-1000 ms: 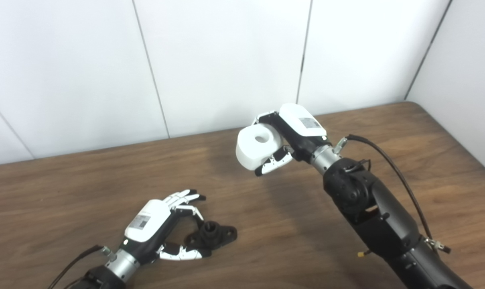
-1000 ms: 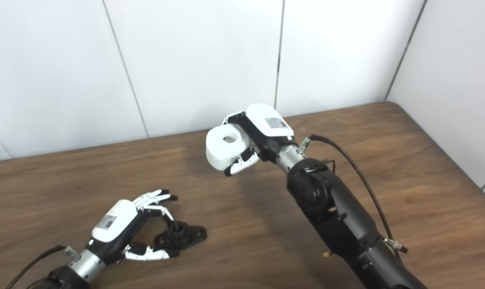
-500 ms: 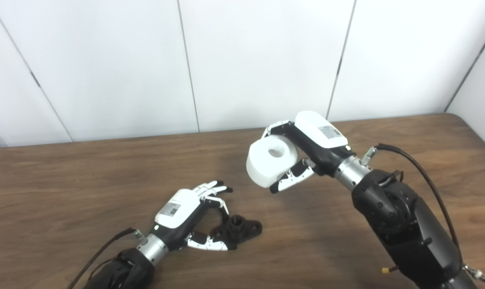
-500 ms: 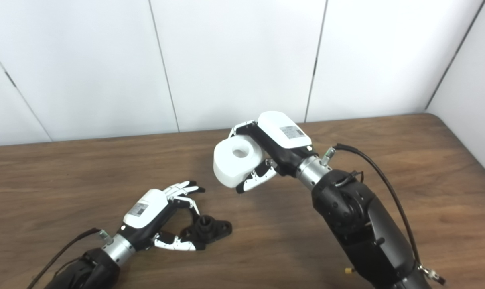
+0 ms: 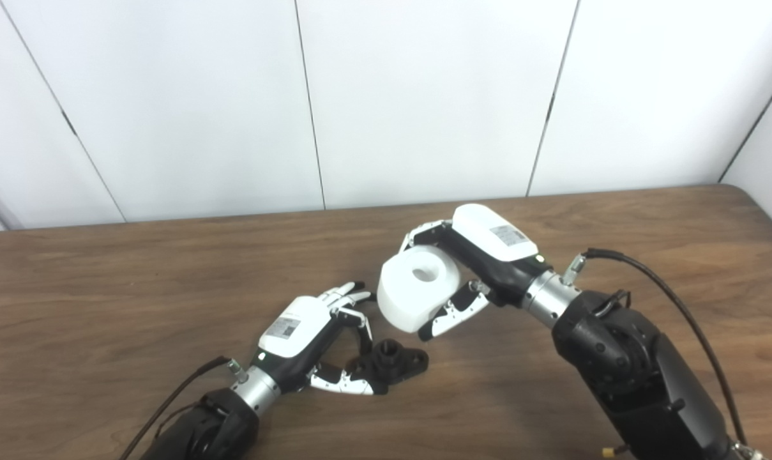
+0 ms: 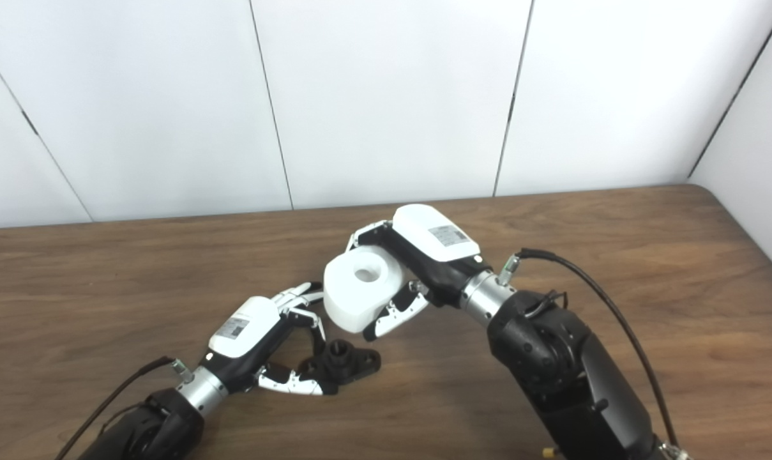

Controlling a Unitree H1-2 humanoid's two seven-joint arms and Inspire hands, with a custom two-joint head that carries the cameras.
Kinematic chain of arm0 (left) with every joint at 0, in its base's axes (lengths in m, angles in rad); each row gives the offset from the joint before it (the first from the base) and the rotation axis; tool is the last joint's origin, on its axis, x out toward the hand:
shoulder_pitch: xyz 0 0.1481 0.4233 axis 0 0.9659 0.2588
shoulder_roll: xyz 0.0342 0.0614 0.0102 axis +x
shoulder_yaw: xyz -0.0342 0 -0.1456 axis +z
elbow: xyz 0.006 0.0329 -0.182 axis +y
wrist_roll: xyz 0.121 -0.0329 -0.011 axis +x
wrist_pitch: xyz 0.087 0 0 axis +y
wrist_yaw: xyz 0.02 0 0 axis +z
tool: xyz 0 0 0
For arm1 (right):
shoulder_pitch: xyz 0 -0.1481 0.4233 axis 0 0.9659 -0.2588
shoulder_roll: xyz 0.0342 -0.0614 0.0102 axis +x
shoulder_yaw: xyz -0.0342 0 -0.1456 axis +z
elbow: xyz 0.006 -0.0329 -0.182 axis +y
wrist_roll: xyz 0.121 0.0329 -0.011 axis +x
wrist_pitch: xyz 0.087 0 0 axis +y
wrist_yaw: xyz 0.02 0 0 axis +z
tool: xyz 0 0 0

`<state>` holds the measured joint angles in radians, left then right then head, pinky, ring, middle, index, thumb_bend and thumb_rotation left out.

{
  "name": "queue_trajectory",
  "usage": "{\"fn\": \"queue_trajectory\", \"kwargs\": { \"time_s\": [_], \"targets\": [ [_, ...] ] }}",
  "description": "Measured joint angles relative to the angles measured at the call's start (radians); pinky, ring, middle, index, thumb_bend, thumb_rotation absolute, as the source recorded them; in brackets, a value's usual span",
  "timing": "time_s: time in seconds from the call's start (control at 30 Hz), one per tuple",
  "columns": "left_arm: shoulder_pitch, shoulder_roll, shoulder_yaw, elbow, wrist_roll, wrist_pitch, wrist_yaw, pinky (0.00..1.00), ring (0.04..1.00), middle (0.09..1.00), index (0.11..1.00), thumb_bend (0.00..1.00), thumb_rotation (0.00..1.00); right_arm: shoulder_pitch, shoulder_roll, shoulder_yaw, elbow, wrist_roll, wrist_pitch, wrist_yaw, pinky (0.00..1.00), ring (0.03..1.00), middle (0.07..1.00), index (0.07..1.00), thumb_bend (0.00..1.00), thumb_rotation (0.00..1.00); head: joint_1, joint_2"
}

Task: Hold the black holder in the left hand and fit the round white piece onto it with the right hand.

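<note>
The black holder [image 5: 393, 361] lies on the wooden table [image 5: 105, 306], a short tube standing up from its flat base. My left hand [image 5: 309, 338] curls round its left end, thumb below and a finger above, pinching it. My right hand [image 5: 472, 268] is shut on the round white piece [image 5: 416, 287], a thick ring with a hole in its upper face. The piece hangs in the air just above and a little right of the left hand's fingertips [image 6: 302, 295], close to the holder but apart from it.
White wall panels [image 5: 424, 96] close off the table's far edge. The right forearm [image 6: 552, 364] with its black cable [image 6: 609, 319] crosses the table's right half. Bare wood lies to the left and far right.
The camera has swung, shifting the whole picture. My right hand has brought the white piece down and nearer to the left hand and holder. The left hand keeps its hold.
</note>
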<state>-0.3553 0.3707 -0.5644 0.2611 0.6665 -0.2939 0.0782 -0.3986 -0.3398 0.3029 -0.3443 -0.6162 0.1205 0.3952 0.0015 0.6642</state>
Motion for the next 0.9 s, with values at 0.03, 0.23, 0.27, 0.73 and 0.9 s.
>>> {"fn": "queue_trajectory", "kwargs": {
  "time_s": [0.03,0.23,0.27,0.73,0.9],
  "targets": [
    [-0.001,0.000,-0.001,0.000,0.000,0.001,0.000,0.92,0.959,0.881,0.484,0.52,0.06,0.000,0.001,0.004,0.001,-0.002,0.000,0.001,0.53,0.633,0.650,0.479,0.52,0.14,0.000,0.000],
    [-0.003,-0.001,-0.005,0.000,0.001,0.003,0.000,0.91,0.955,0.882,0.484,0.52,0.06,0.000,0.005,0.031,0.011,-0.026,-0.008,0.015,0.52,0.630,0.655,0.480,0.52,0.14,0.003,0.003],
    [-0.003,-0.002,-0.005,0.000,0.002,0.003,0.000,0.91,0.951,0.879,0.484,0.52,0.06,0.000,0.007,0.034,0.015,-0.030,-0.009,0.016,0.53,0.632,0.655,0.480,0.52,0.14,0.003,0.003],
    [-0.003,-0.006,-0.005,-0.002,0.005,0.008,0.000,0.91,0.948,0.876,0.484,0.52,0.06,0.010,0.020,0.058,0.082,-0.047,-0.054,0.015,0.55,0.650,0.662,0.479,0.52,0.14,0.006,0.017],
    [-0.002,-0.008,-0.005,-0.005,0.012,0.010,0.001,0.91,0.947,0.875,0.484,0.52,0.06,0.011,0.017,0.063,0.117,-0.045,-0.073,0.016,0.56,0.679,0.663,0.478,0.52,0.13,0.006,0.017]
  ]
}}
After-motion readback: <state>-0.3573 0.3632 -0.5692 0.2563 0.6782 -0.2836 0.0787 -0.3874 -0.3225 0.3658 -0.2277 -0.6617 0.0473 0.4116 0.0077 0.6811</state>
